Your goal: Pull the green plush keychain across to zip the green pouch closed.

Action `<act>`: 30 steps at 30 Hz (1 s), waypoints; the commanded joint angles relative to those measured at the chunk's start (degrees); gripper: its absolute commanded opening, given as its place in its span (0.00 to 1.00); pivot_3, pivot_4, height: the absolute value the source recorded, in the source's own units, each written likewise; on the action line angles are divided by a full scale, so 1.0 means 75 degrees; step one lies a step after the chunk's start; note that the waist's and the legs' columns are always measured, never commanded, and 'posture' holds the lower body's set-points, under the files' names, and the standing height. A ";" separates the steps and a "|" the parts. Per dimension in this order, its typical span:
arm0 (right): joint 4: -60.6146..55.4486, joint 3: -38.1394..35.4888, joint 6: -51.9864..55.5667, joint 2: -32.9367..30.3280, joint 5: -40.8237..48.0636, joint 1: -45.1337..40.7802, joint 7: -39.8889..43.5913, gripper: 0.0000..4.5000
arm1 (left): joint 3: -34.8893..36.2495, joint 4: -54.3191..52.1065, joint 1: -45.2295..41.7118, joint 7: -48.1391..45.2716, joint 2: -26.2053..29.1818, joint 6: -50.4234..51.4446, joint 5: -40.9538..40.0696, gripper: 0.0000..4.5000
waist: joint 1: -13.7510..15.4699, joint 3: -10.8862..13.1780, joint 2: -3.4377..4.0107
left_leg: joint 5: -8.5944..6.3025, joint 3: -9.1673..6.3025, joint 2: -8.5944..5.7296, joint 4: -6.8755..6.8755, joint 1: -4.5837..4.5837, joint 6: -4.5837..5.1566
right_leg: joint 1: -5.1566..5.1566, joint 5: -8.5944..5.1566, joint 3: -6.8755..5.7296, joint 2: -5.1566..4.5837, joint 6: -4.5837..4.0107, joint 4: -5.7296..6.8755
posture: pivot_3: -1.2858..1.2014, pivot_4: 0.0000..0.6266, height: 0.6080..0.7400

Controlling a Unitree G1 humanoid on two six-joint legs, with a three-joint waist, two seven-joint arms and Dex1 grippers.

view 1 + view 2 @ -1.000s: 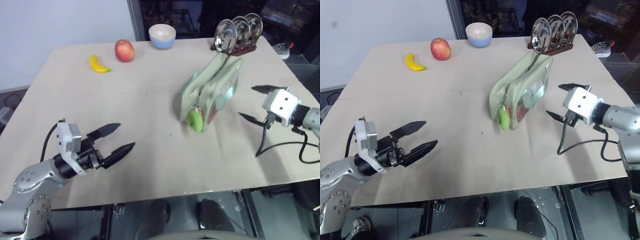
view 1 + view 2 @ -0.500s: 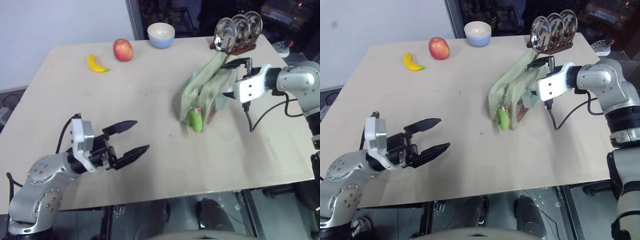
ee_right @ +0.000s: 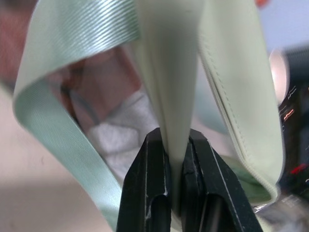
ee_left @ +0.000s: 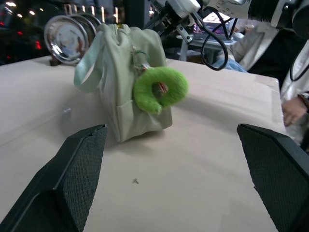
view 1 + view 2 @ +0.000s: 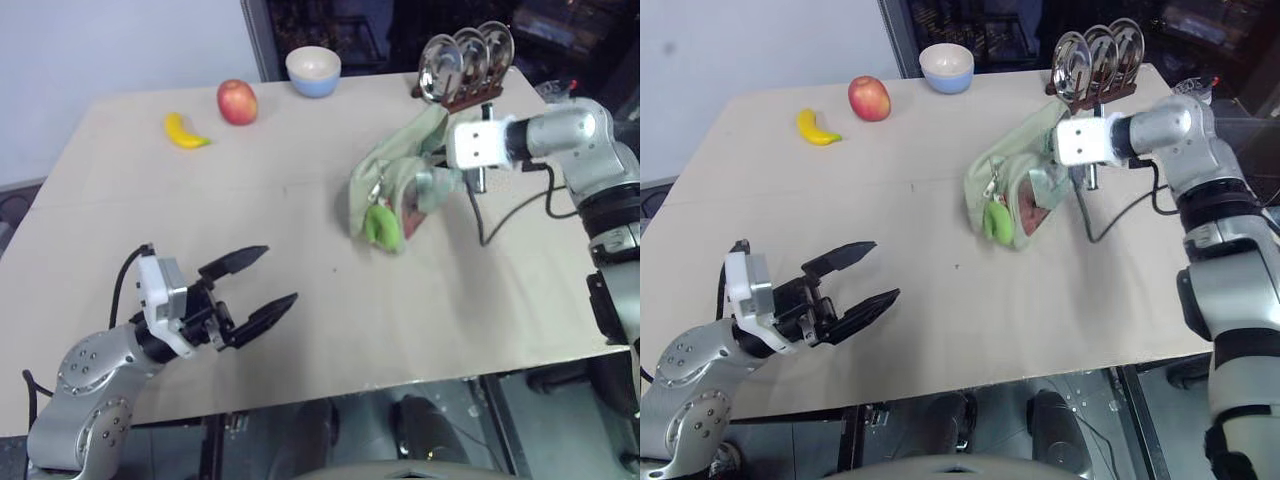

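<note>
We see the right claw (image 3: 176, 159) pressed together on a flap of pale green fabric at the far end of the green pouch (image 5: 395, 180), just right of centre in the upper half of the head views. A second ago this claw hung spread over bare table at the right edge of the frame, well apart from the pouch. Half a second ago it had arrived at the pouch's far end with its jaws not yet shut. Now its wrist view shows the two black fingers (image 3: 154, 193) clamping the fabric between them, with the pale green strap looping beside them.

The pouch leans slightly more towards the frame's left than before, and its near end faces the lower left. The green plush keychain (image 5: 382, 226) hangs from the zipper at that near end, against the pouch's end wall, as the left wrist view also shows (image 4: 159, 89).

The left claw (image 5: 250, 295) is spread wide above the table (image 5: 300, 320) in the lower left of the frame, well apart from the pouch, and has shifted little.

We judge that the pouch is now anchored, so the next step falls to the right claw: swing the held pouch round to the left, while the left claw stays open and away from the keychain. The zipper appears not yet closed.
</note>
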 commanded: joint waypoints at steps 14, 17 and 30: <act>-0.4283 -0.0262 0.9458 0.2564 0.0646 -0.0164 -0.1173 0.01 | -0.0222 0.0572 -0.0571 0.0676 -0.0385 -0.0669 0.0794 1.00 | -0.0014 -0.0001 0.0005 | 0.0000 0.0000 -0.0008 -0.0016 -0.0025 -0.0002 | -0.0038 0.0000 0.0008 -0.0006 0.0000 -0.0001 | 0.52 0.24 1.00; -0.4298 -0.0124 0.9853 0.2929 0.0780 -0.0208 -0.1369 0.01 | -0.0238 0.0694 -0.0656 0.0773 -0.0437 -0.0790 0.0952 1.00 | -0.0017 -0.0001 0.0005 | 0.0000 0.0002 -0.0008 -0.0020 -0.0025 -0.0003 | -0.0044 0.0000 0.0011 -0.0004 0.0000 0.0003 | 0.52 0.24 1.00; -0.4620 -0.0371 0.4143 0.1629 0.1643 0.0763 -0.0278 0.26 | -0.0059 0.0643 -0.0263 0.0984 -0.0532 -0.1058 0.1074 1.00 | -0.0008 -0.0001 0.0003 | -0.0006 0.0002 -0.0014 -0.0024 -0.0028 0.0008 | -0.0044 0.0001 0.0006 -0.0007 0.0002 -0.0003 | 0.52 0.24 1.00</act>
